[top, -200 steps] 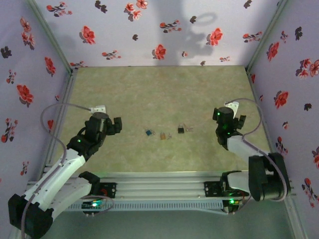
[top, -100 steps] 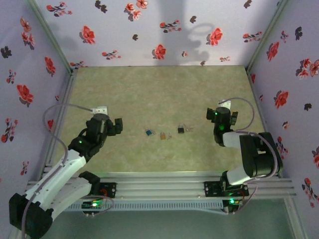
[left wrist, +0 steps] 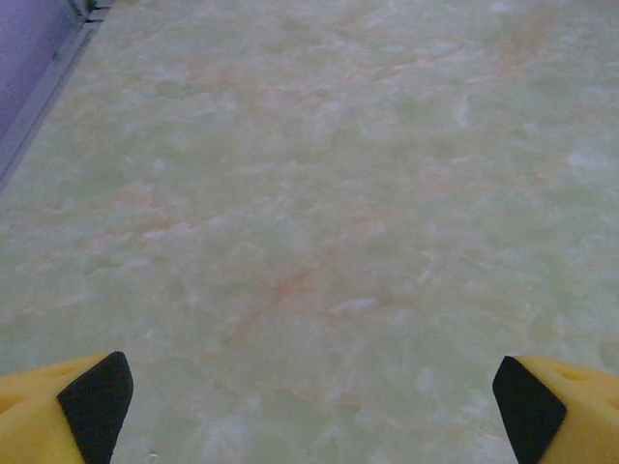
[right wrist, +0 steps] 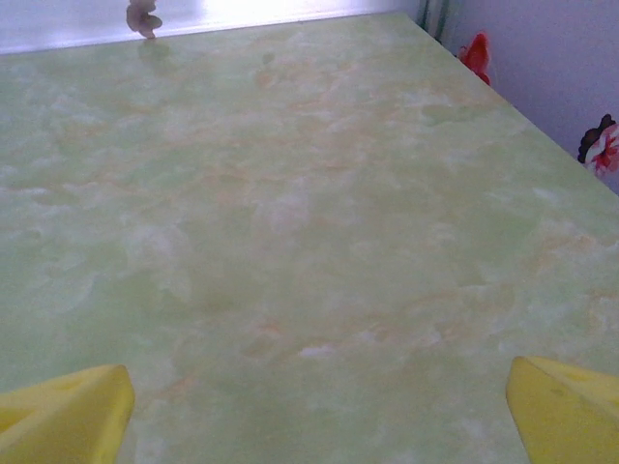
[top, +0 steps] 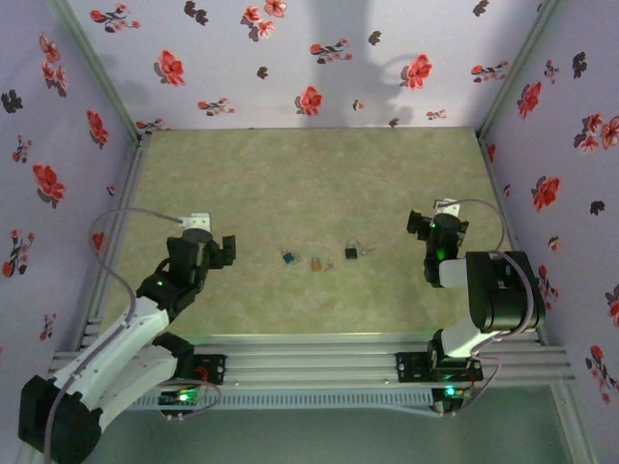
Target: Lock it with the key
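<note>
Seen from above, a small dark padlock (top: 351,252) lies on the green marbled tabletop (top: 309,174), about midway between the two arms and slightly to the right. Touching or just beside its right edge is a tiny grey speck (top: 368,251) that may be the key; it is too small to be sure. To the padlock's left, an orange item (top: 315,263) and then a blue item (top: 287,257) continue a short row running left to right across the tabletop. Whether these are keys, tags or other locks cannot be told.

The right end effector (top: 437,232) is the nearer one to the padlock, which lies to its left. The left end effector (top: 198,246) is well apart from the padlock, with the blue and orange items in between.

Both end effectors are released and hold nothing. In the left wrist view the yellow fingers (left wrist: 95,398) with black pads sit spread wide over bare tabletop. In the right wrist view the yellow fingertips (right wrist: 73,416) are likewise spread wide. Both seem aimed toward the far wall rather than at the row, so a turn inward looks necessary. The padlock's long axis and keyhole side cannot be made out.
</note>
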Motion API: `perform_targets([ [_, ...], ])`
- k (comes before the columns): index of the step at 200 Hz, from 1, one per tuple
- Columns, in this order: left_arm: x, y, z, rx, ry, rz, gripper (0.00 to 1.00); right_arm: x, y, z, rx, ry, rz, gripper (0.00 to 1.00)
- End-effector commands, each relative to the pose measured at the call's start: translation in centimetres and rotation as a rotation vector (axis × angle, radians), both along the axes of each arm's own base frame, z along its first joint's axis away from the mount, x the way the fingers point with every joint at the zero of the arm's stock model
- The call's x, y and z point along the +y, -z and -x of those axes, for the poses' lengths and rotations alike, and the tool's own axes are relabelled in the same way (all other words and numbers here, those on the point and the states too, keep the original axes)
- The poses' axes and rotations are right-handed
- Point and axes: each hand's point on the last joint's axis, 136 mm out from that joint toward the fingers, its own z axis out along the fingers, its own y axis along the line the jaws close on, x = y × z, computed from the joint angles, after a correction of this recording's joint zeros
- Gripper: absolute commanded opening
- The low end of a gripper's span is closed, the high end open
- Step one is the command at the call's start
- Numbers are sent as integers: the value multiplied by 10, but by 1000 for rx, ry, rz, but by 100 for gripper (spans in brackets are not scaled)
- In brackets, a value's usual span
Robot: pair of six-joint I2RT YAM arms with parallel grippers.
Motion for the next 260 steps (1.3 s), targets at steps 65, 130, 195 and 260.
perform_targets([
  [65, 22, -2, -26, -118, -20, -163, 100, 3, -8, -5, -38, -4, -30, 99],
  [130, 34, 10, -65, -172, -70, -228, 100, 2, -8, -5, -37, -3, -30, 99],
  [195, 44, 39, -92, -153, -122, -216, 100, 3, -8, -5, -36, -5, -31, 99],
  [260, 43, 48, -109, -107, -59, -144, 100, 2, -7, -5, -35, -3, -29, 99],
])
